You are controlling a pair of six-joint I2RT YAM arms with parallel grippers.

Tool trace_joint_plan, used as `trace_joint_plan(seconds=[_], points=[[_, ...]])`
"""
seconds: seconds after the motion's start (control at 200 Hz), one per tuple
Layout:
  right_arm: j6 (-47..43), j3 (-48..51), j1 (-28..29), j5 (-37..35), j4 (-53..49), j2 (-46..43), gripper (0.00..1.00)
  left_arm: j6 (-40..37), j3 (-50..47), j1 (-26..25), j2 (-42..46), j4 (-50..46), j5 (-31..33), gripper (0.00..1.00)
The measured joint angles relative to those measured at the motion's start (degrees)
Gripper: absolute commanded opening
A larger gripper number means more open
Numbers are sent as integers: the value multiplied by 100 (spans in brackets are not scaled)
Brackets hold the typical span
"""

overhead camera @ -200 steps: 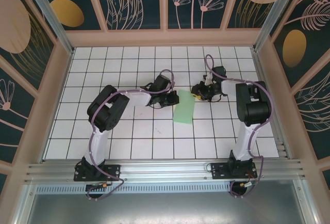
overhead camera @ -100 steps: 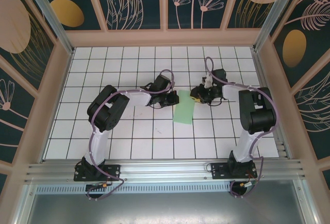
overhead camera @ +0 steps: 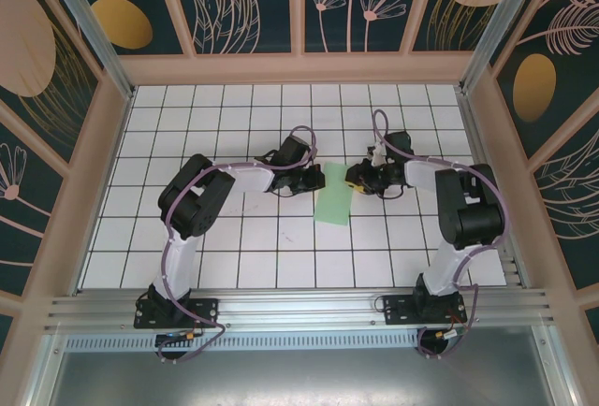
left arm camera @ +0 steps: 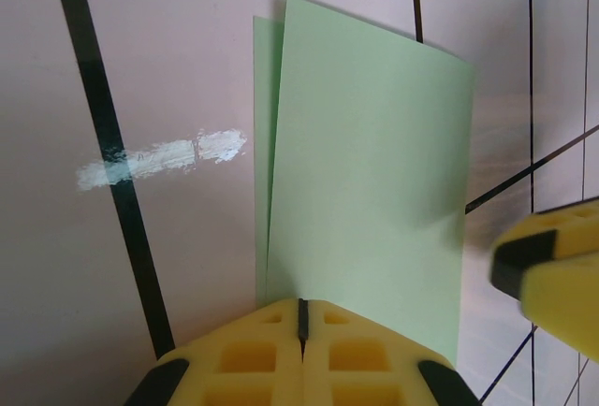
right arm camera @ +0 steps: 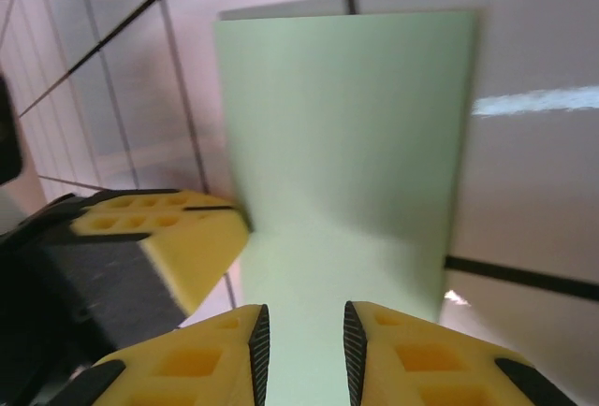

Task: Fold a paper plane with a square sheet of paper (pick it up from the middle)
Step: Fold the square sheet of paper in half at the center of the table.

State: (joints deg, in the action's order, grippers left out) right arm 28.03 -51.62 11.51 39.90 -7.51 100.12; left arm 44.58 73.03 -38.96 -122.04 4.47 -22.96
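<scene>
- The left gripper (left arm camera: 301, 336) is shut tight, its yellow fingertips meeting in a thin seam right at the edge of the square sheet of paper (left arm camera: 365, 172). I can't tell whether it has the paper pinched or is just touching it.
- The right gripper (right arm camera: 299, 345) stands partly open. Its two fingers are set apart over the same end of the sheet, green showing in the gap, and nothing is clamped.
- The sheet lies flat near the middle of the table (overhead camera: 234, 107), folded in half into a narrow strip. A sliver of the lower layer peeks out along one long edge.
- From above, the strip runs roughly 12 to 6 o'clock. The left gripper is at its 11 o'clock corner and the right gripper at its 1 o'clock corner, so the two sets of fingers sit close together.
- The strip's end towards 6 o'clock and both long edges lower down lie free, with open grid squares around them.
- A white smear (left arm camera: 159, 155) crosses a black grid line just beside the sheet on the left arm's side, not touching it.
- Both arms reach in from the 6 o'clock side, elbows bowed outward, well apart from each other.
- The tabletop is white tile with black lines. Wooden-framed dark panels (overhead camera: 243, 4) with leaf patterns close it in at 9, 12 and 3 o'clock, and an aluminium rail (overhead camera: 299, 308) runs along 6.
</scene>
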Motion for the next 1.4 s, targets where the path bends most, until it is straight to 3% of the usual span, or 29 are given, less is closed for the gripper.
trace_joint_plan(seconds=[0.235, 1.026, 1.401], points=[[151, 466, 319, -63, 111, -273, 31, 0, 0, 0, 0, 0, 0, 5], [256, 1493, 573, 59, 151, -820, 32, 0, 0, 0, 0, 0, 0, 5], [238, 1502, 669, 70, -4, -1145, 32, 0, 4, 0, 0, -2, 0, 5]])
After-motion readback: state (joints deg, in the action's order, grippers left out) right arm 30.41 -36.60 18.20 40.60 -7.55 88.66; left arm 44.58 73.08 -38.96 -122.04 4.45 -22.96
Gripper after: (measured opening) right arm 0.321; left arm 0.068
